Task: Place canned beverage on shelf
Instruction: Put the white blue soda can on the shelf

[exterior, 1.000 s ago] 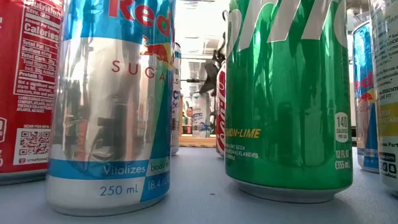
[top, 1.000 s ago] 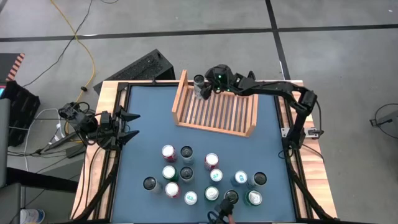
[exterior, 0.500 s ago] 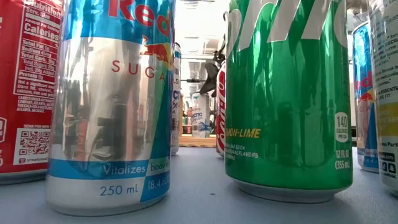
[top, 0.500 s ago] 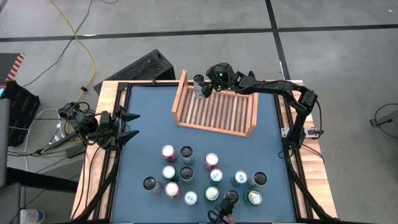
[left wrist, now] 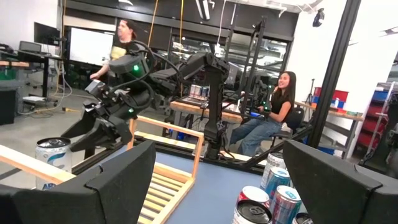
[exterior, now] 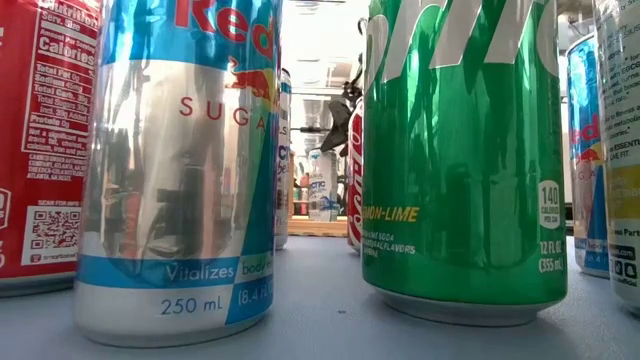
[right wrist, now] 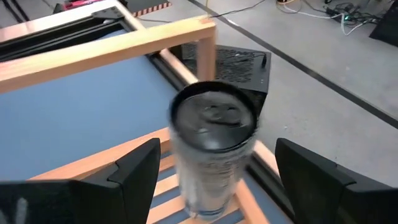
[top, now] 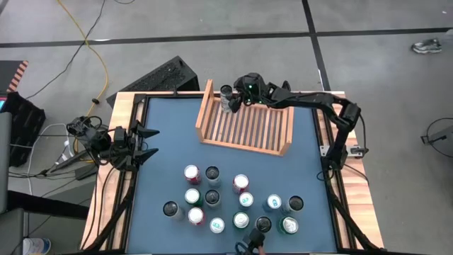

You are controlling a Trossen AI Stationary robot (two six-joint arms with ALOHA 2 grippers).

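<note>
The shelf (top: 244, 129) is a light wooden slatted tray at the table's far middle. A silver can (top: 226, 94) with a dark top stands upright on its slats in the far left corner; it also shows in the right wrist view (right wrist: 211, 155) and the left wrist view (left wrist: 53, 155). My right gripper (top: 233, 100) is open, with its fingers (right wrist: 134, 177) on either side of the can and a gap showing on each side. My left gripper (top: 150, 142) is open and empty at the table's left edge.
Several cans (top: 233, 202) stand in a cluster on the blue mat near the table's front edge; they fill the low view (exterior: 460, 150). The rest of the shelf's slats (top: 258, 127) are bare. A black wedge-shaped box lies beyond the far edge. People (left wrist: 273, 106) are in the room behind.
</note>
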